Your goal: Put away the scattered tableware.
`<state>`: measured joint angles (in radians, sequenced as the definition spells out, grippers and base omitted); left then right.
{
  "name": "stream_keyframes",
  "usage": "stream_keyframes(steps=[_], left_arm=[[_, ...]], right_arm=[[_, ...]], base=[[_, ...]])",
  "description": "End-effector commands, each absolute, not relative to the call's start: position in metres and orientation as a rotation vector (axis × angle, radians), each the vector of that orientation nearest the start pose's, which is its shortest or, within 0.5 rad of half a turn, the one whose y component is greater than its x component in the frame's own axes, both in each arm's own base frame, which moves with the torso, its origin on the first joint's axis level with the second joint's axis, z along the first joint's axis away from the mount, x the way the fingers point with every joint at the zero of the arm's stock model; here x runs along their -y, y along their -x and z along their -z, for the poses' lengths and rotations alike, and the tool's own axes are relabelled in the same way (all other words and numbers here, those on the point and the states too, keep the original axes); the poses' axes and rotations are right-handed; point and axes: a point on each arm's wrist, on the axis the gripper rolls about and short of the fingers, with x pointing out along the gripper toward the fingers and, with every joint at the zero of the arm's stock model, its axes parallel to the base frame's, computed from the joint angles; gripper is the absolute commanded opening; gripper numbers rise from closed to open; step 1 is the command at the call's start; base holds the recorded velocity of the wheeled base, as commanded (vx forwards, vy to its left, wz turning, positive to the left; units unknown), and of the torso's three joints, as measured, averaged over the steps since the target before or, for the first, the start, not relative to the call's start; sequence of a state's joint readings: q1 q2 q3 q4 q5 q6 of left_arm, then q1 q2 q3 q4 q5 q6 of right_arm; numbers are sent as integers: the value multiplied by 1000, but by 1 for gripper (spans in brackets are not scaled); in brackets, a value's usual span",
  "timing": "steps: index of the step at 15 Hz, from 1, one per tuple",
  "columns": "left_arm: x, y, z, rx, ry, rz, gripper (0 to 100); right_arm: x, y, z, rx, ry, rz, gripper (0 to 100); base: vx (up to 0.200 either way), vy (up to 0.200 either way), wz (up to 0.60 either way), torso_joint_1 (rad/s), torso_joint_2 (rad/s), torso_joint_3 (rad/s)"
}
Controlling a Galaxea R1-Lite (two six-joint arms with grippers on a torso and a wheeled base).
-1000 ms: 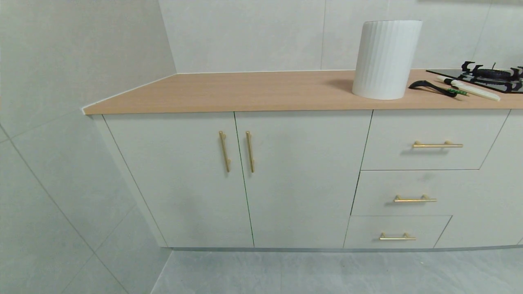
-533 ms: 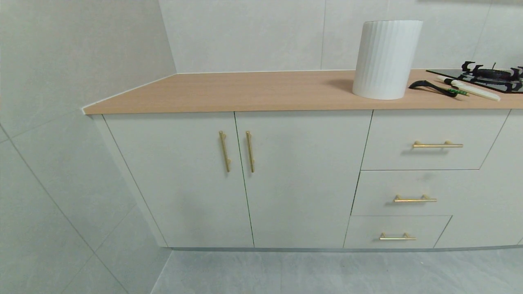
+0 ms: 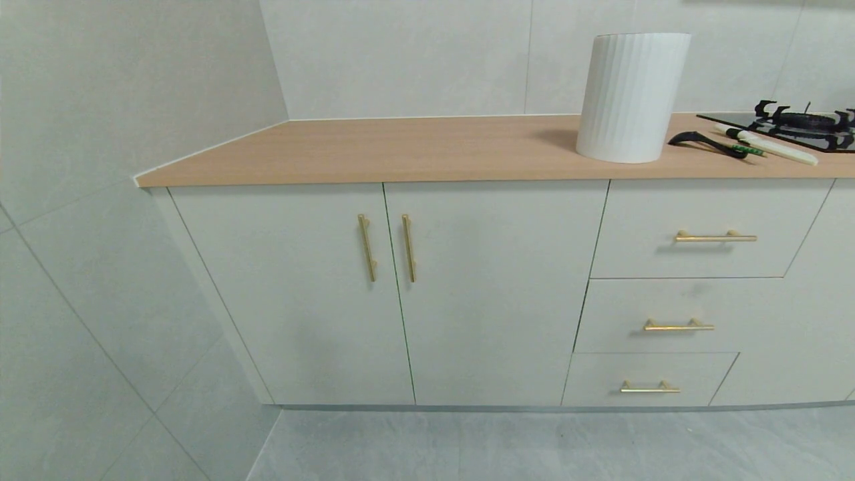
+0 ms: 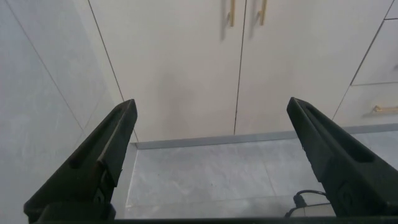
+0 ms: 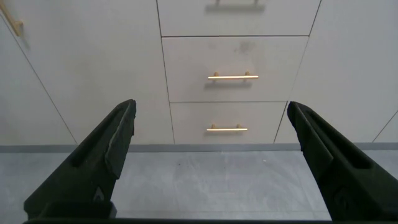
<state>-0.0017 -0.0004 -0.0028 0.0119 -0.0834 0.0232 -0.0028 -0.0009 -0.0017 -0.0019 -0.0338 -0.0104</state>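
On the wooden countertop point(image 3: 401, 150), at its right end, lie a black ladle-like utensil point(image 3: 708, 141) and a white-handled utensil point(image 3: 768, 145) with a green band, beside a tall white ribbed container point(image 3: 631, 97). My left gripper point(image 4: 211, 109) hangs low in front of the double cabinet doors point(image 4: 242, 62), open and empty. My right gripper point(image 5: 211, 109) is also low, facing the lower drawers point(image 5: 233, 68), open with nothing between its fingers.
A black gas hob point(image 3: 801, 123) sits at the far right of the counter. Below are two doors with gold handles point(image 3: 387, 247) and three drawers point(image 3: 695, 234). A tiled wall point(image 3: 80, 200) closes the left side. Grey floor point(image 3: 534, 444) lies in front.
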Motion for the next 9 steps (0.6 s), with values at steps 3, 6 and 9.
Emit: stream_keyframes(steps=[3,6,9], left_arm=[[2,23,-75,-8,-23,84,100],[2,23,-75,-8,-23,84,100],[2,23,-75,-8,-23,84,100]], right_arm=[[1,23,-76,1,11,37,100],[1,23,-76,1,11,35,100],[1,23,-76,1,8,37,100]], base=[[0,0,0,0,0,0],[0,0,0,0,0,0],[0,0,0,0,0,0]])
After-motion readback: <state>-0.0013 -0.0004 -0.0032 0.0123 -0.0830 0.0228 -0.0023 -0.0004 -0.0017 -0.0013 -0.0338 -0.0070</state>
